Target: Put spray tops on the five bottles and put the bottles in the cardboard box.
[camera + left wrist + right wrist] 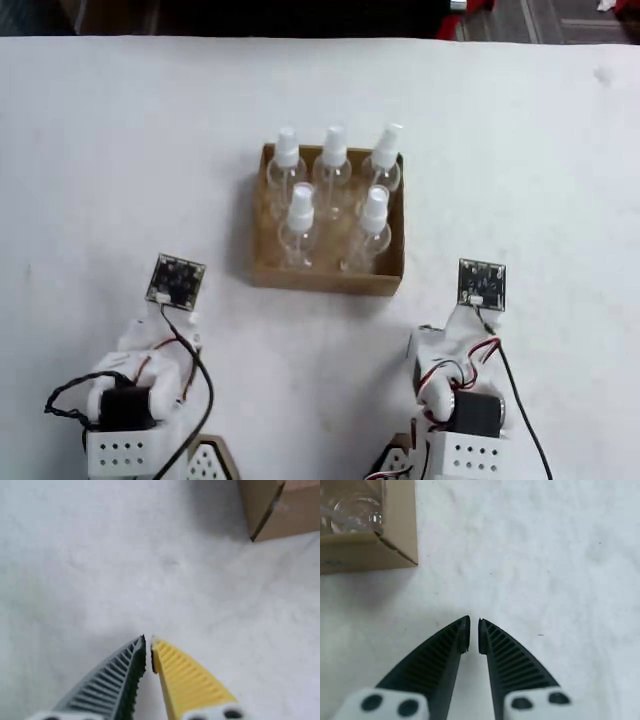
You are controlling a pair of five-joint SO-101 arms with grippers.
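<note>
Several clear bottles with white spray tops stand upright inside the cardboard box point(325, 278) at the table's middle, for instance one at the back point(333, 165) and one at the front point(299, 228). The left arm point(140, 390) rests near the front edge, to the left of the box and nearer than it. Its gripper point(148, 645) is shut and empty over bare table, with a box corner point(285, 510) beyond it. The right arm point(455, 395) rests to the right of the box and nearer than it. Its gripper point(472, 630) is shut and empty, near a box corner point(370, 550) with a bottle point(355, 515) inside.
The white table point(520, 150) stretches wide on both sides of the box and behind it. Each arm's base and cables point(70, 405) sit at the front edge. A dark floor strip runs beyond the table's far edge.
</note>
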